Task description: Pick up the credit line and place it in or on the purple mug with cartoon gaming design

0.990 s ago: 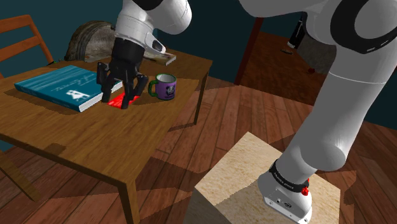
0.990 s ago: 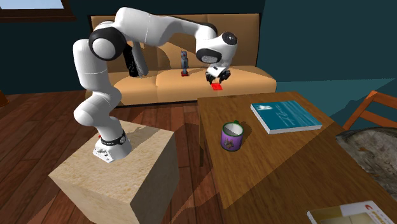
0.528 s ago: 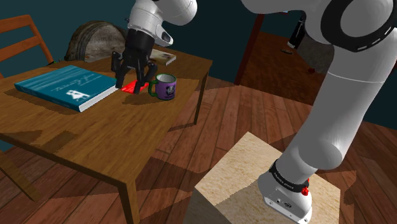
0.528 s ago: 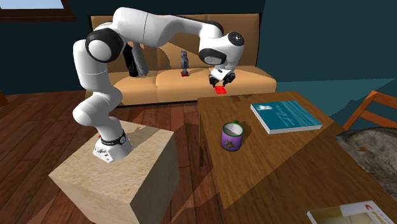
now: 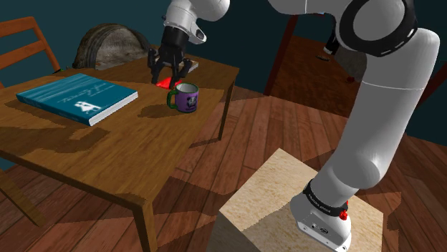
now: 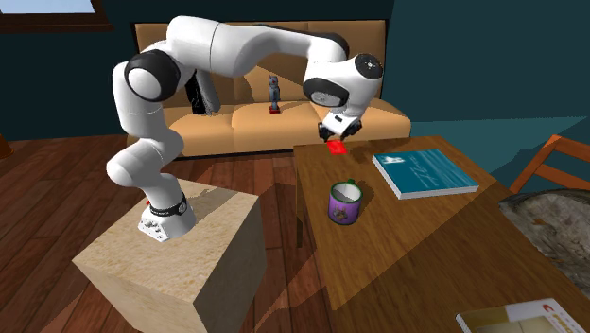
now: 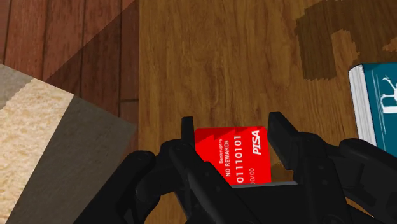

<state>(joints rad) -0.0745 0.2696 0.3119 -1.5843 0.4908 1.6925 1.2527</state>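
A red credit card (image 7: 236, 156) is clasped between the fingers (image 7: 280, 130) and held above the wooden tabletop (image 5: 107, 147), near the purple mug (image 5: 185, 97).

the shoulder view looks down from beside the pale box stand (image 5: 272, 193) across the brown wooden table (image 5: 107, 154). the second exterior view faces back toward that stand from the table's far end (tan couch (image 6: 246, 123) behind). both take in the purple mug (image 5: 186, 97) and flat teal book (image 5: 75, 97). the wrist view looks straight down, close over the tabletop.
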